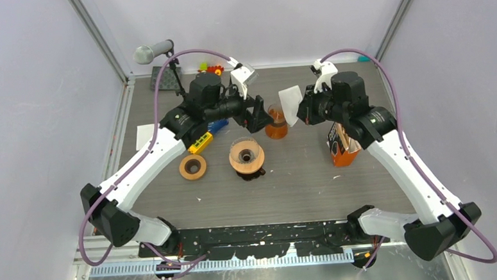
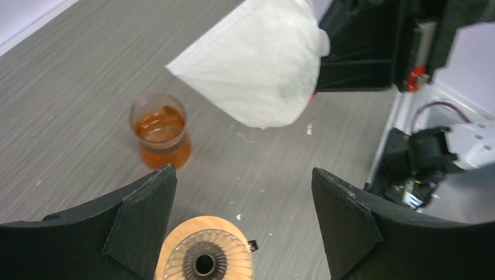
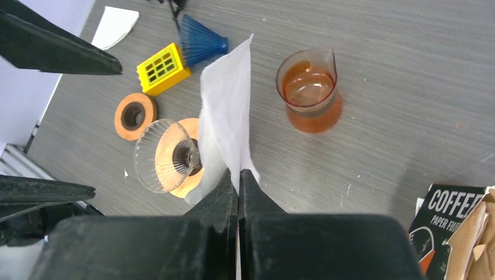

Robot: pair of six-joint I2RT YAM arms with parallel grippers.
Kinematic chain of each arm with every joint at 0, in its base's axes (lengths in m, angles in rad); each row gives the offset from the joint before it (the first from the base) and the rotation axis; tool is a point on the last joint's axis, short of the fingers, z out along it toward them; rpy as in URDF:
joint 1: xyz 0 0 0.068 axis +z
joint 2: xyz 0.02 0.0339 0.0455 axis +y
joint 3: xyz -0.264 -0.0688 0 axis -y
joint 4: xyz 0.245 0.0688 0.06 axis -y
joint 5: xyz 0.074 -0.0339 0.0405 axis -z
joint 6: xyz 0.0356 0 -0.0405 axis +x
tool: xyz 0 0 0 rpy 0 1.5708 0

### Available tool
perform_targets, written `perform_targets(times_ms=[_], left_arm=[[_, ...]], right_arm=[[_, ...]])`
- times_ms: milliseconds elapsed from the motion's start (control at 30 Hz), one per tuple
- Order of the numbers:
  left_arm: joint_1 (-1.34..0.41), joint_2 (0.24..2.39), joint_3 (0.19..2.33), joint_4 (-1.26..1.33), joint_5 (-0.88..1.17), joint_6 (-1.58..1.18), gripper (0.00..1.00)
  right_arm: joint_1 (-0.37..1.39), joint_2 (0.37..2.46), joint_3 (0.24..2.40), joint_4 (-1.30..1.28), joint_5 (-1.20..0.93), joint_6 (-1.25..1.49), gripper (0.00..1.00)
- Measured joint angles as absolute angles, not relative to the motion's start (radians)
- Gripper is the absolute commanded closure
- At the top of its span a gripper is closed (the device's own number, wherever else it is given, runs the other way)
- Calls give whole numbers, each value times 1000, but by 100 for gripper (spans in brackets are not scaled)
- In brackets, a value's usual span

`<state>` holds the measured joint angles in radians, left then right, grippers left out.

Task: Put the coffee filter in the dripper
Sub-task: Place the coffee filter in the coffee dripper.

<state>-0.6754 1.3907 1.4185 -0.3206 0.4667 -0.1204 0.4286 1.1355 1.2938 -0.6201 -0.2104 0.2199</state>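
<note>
Only the right wrist view clearly shows right fingers (image 3: 225,201) pinching the coffee filter (image 3: 227,111); left fingers (image 2: 146,216) stand open.

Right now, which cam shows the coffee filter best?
Left wrist: the coffee filter faces it broadside, large and sharp. Right wrist sees it nearly edge-on, pinched in the right gripper. Top external shows only a small white patch.

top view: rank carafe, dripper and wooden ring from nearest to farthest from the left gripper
1. carafe, just right of the left gripper
2. dripper, centre, nearer the arm bases
3. wooden ring, left of the dripper
</note>
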Motion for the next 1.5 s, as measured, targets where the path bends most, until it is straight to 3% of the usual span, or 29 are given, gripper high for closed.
perform_targets(times_ms=[333,1500], left_arm=[[-771,1551,1570,-456,226,-96,12],[-839,1682,1739,-550,89,-39,29]], right_arm=[[438,1196,1295,-604,-113,397,99],[421,1224,1258,-530,-197,515,100]])
